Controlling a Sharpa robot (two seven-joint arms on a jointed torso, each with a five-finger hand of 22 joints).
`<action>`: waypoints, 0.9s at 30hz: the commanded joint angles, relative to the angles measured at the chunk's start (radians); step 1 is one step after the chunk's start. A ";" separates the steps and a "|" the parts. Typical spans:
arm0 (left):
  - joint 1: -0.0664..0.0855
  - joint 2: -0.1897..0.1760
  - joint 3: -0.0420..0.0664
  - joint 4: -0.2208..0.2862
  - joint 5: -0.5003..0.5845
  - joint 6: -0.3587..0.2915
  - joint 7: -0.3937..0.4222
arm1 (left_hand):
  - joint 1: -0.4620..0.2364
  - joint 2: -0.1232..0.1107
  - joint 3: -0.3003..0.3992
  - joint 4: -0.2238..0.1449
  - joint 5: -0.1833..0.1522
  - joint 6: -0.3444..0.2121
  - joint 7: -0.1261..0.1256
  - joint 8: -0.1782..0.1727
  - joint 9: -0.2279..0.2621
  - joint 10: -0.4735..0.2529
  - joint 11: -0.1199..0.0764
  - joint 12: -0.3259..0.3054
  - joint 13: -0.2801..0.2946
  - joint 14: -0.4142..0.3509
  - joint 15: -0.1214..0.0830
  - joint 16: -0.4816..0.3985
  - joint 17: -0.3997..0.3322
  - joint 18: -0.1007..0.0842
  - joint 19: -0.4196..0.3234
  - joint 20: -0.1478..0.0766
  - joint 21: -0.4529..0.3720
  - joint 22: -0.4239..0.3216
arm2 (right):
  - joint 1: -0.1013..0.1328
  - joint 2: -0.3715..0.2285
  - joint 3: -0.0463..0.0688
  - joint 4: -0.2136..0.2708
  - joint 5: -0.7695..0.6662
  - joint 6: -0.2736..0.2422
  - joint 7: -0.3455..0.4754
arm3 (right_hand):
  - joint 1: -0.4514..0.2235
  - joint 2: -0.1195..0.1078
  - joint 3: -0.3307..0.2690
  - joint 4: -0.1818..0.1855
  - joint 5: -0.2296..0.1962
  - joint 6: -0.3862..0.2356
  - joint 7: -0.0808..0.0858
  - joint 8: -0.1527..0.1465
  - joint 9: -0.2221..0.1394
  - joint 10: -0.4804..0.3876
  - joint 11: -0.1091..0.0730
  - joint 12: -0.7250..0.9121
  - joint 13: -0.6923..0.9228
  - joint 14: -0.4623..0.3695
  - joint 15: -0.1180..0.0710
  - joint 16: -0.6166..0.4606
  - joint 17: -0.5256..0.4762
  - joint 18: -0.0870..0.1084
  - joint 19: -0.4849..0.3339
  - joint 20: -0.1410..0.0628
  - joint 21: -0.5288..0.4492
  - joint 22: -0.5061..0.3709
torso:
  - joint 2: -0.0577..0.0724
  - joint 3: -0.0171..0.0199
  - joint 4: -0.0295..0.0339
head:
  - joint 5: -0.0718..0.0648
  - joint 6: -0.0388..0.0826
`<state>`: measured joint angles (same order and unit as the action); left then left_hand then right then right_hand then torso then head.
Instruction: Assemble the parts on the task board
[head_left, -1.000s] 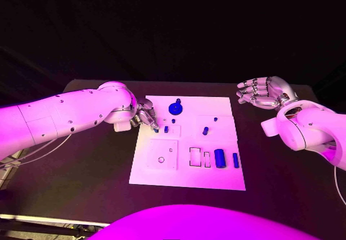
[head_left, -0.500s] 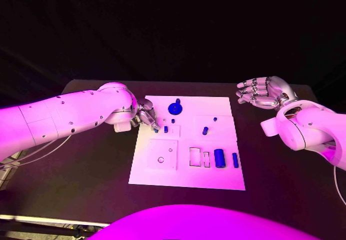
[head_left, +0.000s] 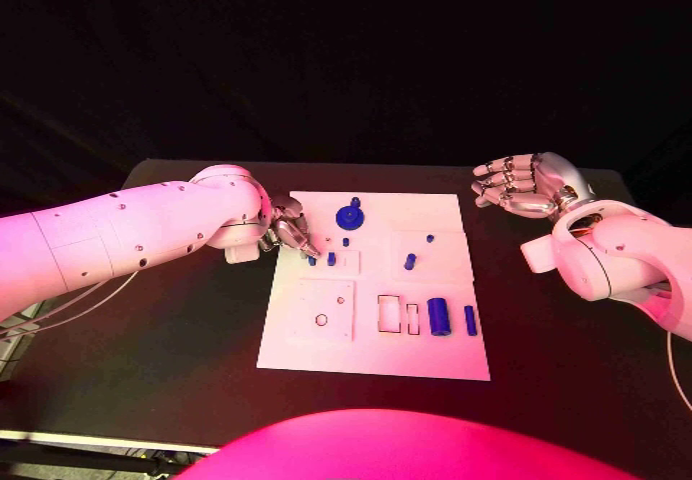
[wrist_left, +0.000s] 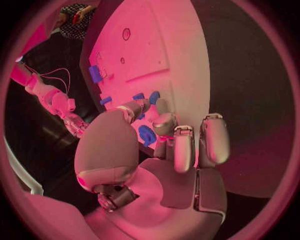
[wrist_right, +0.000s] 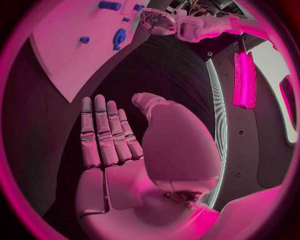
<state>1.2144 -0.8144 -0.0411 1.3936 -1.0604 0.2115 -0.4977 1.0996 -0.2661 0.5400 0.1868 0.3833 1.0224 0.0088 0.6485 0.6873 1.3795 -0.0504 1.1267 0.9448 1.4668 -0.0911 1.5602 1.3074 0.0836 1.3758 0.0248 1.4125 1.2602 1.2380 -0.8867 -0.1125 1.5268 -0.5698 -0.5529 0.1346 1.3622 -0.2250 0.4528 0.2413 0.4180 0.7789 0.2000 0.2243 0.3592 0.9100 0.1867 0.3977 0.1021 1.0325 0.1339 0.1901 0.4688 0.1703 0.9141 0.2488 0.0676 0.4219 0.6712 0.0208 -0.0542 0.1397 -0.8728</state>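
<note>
while the right hand (head_left: 522, 186) hangs empty, left fingers (head_left: 299, 236) pinch a blue part (head_left: 312, 260).

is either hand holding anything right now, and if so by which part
The right hand holds nothing, its fingers apart off the task board. The left hand has fingertips down at a small blue part; whether it grips it cannot be told.

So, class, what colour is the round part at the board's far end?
Blue: the round part shows best in the head view.
</note>
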 joint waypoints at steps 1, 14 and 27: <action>-0.002 -0.003 -0.002 -0.001 -0.025 -0.006 -0.001 | -0.011 0.000 -0.026 0.017 -0.008 0.003 0.005 -0.003 0.002 -0.006 0.000 -0.006 0.000 0.100 -0.005 0.003 0.251 -0.015 0.003 -0.008 -0.004 0.002 | 0.000 -0.001 0.001 0.002 0.001 0.008 0.012 | -0.008 0.001 0.000 -0.004 0.005 -0.006 0.054 0.007 -0.002 -0.007 0.000 0.003 -0.002 0.001 0.001 -0.004 -0.001 0.012 -0.006 -0.001 -0.003 -0.001 | 0.000 -0.0006 -0.0002 | 0.000 0.000; -0.003 -0.014 -0.001 0.012 0.017 -0.042 0.002 | -0.088 0.042 -0.186 0.108 -0.170 -0.002 0.009 0.002 0.010 -0.011 0.003 -0.009 -0.008 0.101 -0.002 0.004 0.253 -0.015 0.005 -0.005 -0.005 0.004 | -0.001 0.001 0.001 -0.001 0.001 0.009 0.013 | -0.009 0.001 0.000 -0.004 0.005 -0.007 0.054 0.007 -0.002 -0.007 0.000 0.004 -0.003 0.001 0.001 -0.005 -0.001 0.012 -0.006 -0.001 -0.003 -0.002 | 0.000 -0.0014 -0.0005 | -0.002 0.000; -0.003 -0.048 0.010 0.063 0.187 -0.246 0.185 | 0.067 0.139 -0.362 0.107 -0.247 -0.268 0.115 -0.054 -0.005 -0.351 0.100 -0.214 -0.283 -0.055 0.077 -0.198 -0.051 0.067 -0.305 0.061 -0.297 -0.414 | -0.002 0.000 0.001 -0.002 0.001 0.007 0.014 | -0.010 0.001 -0.001 -0.004 0.005 -0.007 0.054 0.007 -0.002 -0.007 0.000 0.004 -0.004 0.001 0.002 -0.006 -0.002 0.012 -0.006 0.000 -0.003 -0.004 | 0.000 -0.0015 0.0005 | -0.009 0.000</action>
<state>1.2115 -0.8615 -0.0317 1.4495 -0.9458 0.0721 -0.4216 1.1517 -0.1267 0.1806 0.2925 0.1314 0.7803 0.1124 0.6025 0.6878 1.0632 0.0387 0.9252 0.6758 1.4304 -0.0215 1.3901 1.2718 0.1361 1.1117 0.0780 1.1552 0.8993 1.2363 -0.8866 -0.1124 1.5244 -0.5685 -0.5529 0.1353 1.3622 -0.2250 0.4528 0.2414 0.4180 0.7789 0.2000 0.2243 0.3582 0.9101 0.1867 0.3977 0.0993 1.0325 0.1339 0.1901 0.4676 0.1703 0.9141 0.2488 0.0676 0.4191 0.6716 0.0194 -0.0542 0.1328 -0.8728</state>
